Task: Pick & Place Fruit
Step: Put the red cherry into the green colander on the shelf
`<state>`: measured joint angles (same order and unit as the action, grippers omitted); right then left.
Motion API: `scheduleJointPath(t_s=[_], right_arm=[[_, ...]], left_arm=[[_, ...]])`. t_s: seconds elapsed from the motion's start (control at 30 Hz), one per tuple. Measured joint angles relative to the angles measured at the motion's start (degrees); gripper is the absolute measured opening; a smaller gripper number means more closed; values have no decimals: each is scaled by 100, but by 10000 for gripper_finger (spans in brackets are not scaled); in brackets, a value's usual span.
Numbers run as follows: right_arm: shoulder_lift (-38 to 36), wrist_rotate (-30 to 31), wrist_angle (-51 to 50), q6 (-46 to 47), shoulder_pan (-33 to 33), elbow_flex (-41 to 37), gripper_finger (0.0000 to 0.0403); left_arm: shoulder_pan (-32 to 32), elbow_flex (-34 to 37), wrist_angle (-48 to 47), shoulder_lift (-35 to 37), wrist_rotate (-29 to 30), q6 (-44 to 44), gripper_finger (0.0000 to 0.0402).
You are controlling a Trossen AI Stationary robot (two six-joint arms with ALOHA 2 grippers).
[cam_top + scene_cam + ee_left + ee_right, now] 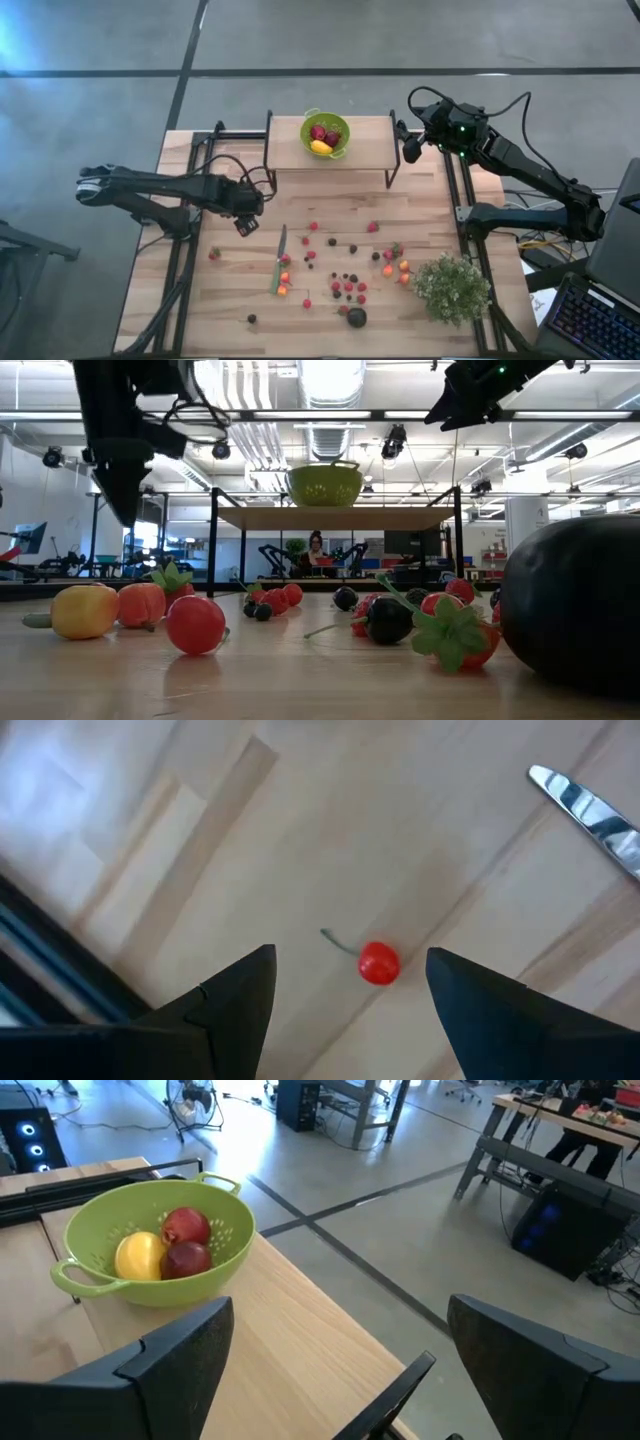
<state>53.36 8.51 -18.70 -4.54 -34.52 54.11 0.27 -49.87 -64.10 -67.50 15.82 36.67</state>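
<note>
1. Since the fruit is spread across the desk [200,300], reading left to right: the left claw [245,226] hovers over the left part, fingers spread, gripping nothing.
2. Left wrist view has a small red cherry [378,963] with a thin stem lying between that claw's fingers [235,1005], down on the wood and not touched. Likely hidden under the left claw in the high view, but I can't confirm.
3. Next over: the green-handled knife [279,262] flat on the desk with a few red and orange pieces beside it. Not a target.
4. Centre: the main scatter of fruit [340,270], mostly red berries, some dark ones, a couple of orange, and one bigger dark round fruit [356,317] near the front edge.
5. On the raised shelf [370,150] at the back, the green colander [325,134] holds two red fruits and one yellow.
6. Right: the bushy plant [452,288] at the front; the right claw [411,145] sits up beside the shelf's right end, released, empty.
7. Handling, my read: berries are light, soft, round, so they'll roll and bruise. Pinch across the body with gentle force, not by the stem. The big dark one looks smooth and heavier; take it across its widest part.
</note>
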Motion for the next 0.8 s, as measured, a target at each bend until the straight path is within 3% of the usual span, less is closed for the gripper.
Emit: scheduleJointPath(t_s=[0.57, 0.8], right_arm=[[11, 0, -87, -15, 0, -2, 364], [11, 0, -87, -17, 0, -2, 363]], left_arm=[[0, 1009, 693, -118, -216, 1397, 263], [0, 1423, 1613, -118, -756, 1532, 263]])
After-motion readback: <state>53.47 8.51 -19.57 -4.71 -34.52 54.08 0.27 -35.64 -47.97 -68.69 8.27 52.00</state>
